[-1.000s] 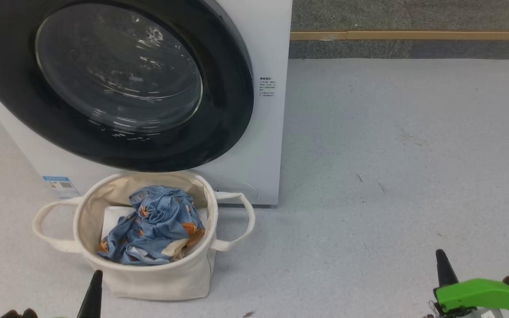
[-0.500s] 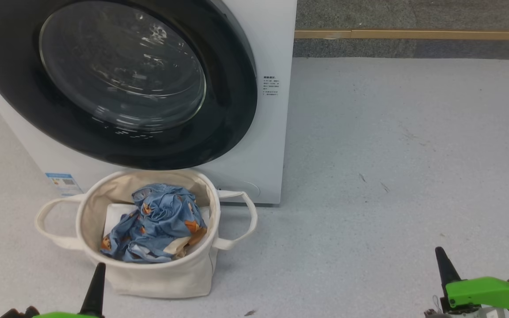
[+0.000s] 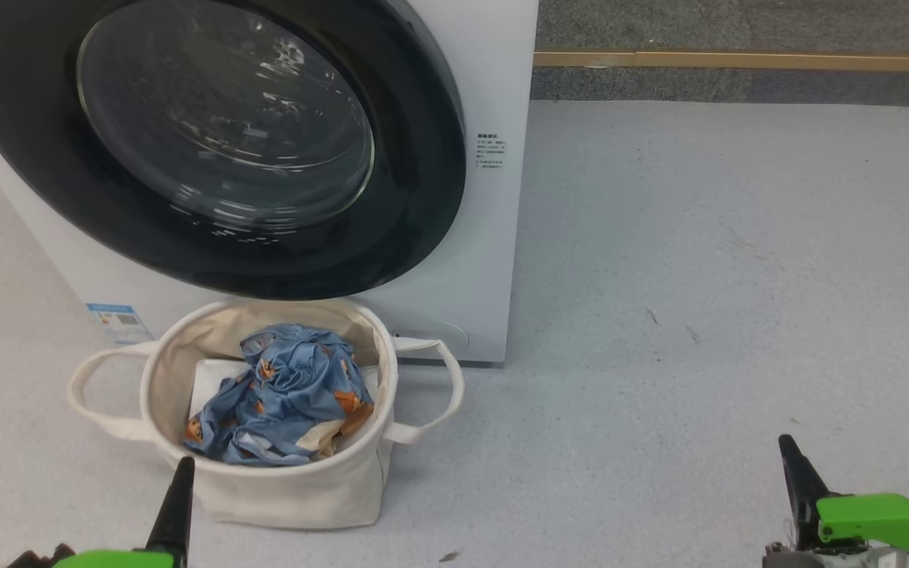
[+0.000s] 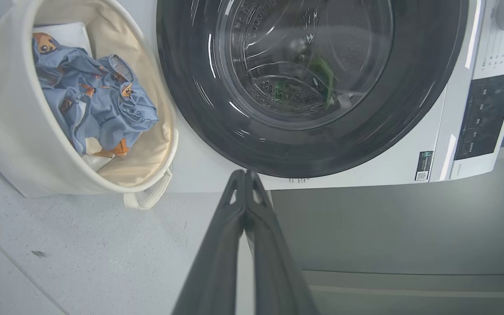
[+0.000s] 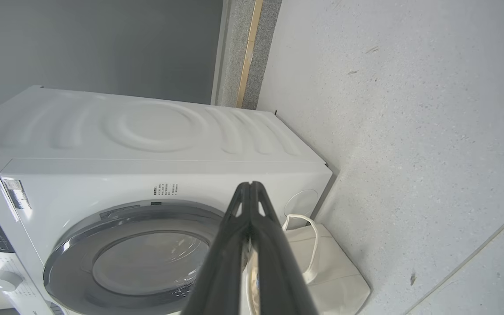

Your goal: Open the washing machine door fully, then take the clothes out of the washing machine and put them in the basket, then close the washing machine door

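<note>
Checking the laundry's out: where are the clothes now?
In the head view, lower left: the clothes lie in the basket, before the shut door.

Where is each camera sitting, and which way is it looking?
Head view: on the head, looking down at the washing machine door and the basket holding the clothes; left gripper and right gripper tips low in the corners.
Left wrist view: left wrist, facing door and basket along its shut fingers.
Right wrist view: right wrist, facing the side and front of the washing machine along its shut fingers.
Shared: all show door and basket.
</note>
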